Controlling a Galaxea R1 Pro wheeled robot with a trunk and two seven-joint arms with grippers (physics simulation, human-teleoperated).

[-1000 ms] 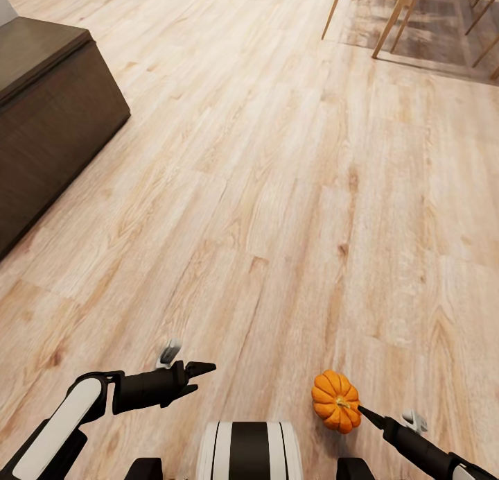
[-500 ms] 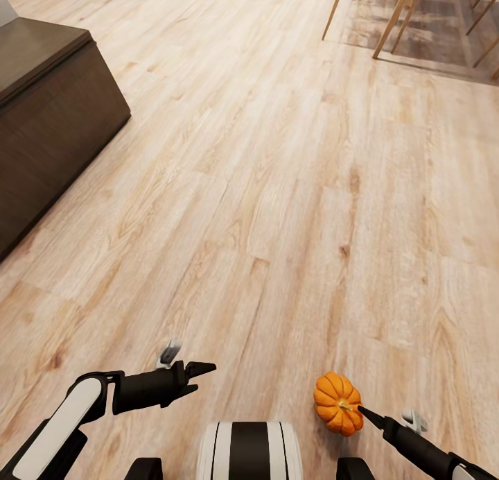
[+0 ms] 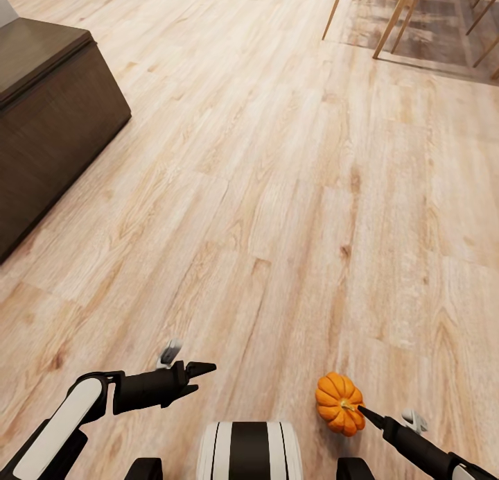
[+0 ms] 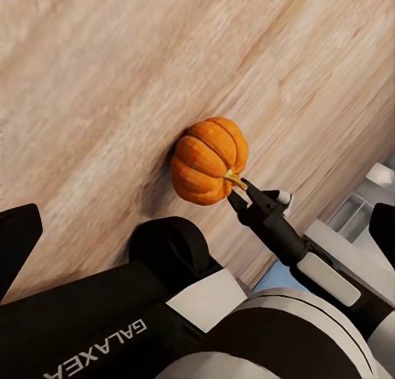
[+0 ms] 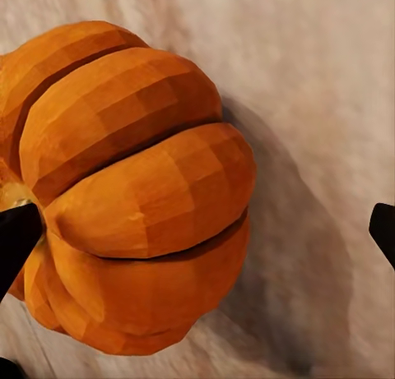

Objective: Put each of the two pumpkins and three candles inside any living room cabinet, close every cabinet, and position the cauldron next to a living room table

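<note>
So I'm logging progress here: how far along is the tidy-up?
Nothing looks finished. One pumpkin lies on the floor, with the right gripper at its stem, jaws open, not yet gripping. The left gripper is empty. The cabinet is at the left. Stowing is still ahead.

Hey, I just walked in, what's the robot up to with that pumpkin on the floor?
The robot is working on a small orange pumpkin sitting upright on the wooden floor. Its right gripper is low beside the pumpkin, one fingertip at the stem end, the fingers spread apart in the right wrist view, so nothing is gripped yet. The left gripper hangs idle and empty. The dark brown cabinet sits off to the left, closed on the sides that show.
</note>
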